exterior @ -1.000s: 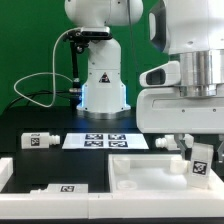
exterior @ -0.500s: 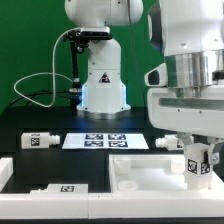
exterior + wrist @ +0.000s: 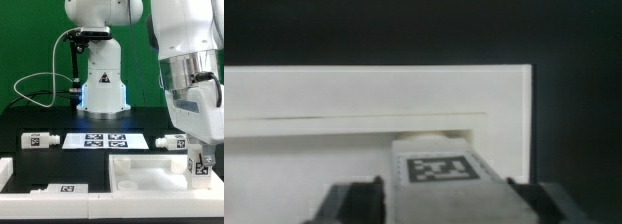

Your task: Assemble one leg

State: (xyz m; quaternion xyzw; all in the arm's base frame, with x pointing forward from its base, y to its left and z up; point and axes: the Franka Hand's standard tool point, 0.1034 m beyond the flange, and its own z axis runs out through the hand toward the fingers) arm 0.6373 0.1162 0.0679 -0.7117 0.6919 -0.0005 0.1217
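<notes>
My gripper is shut on a white leg with a marker tag, at the exterior view's right. It holds the leg at the right end of the white square tabletop. In the wrist view the leg sits between my gripper's dark fingers, with the tabletop beyond it. The leg's lower end rests on the tabletop.
The marker board lies in front of the robot base. Loose white legs lie at the left, front left and by the tabletop's far right corner. A white rail is at the far left.
The gripper has turned in place. The held leg has stayed in place. The grip has closed further.
</notes>
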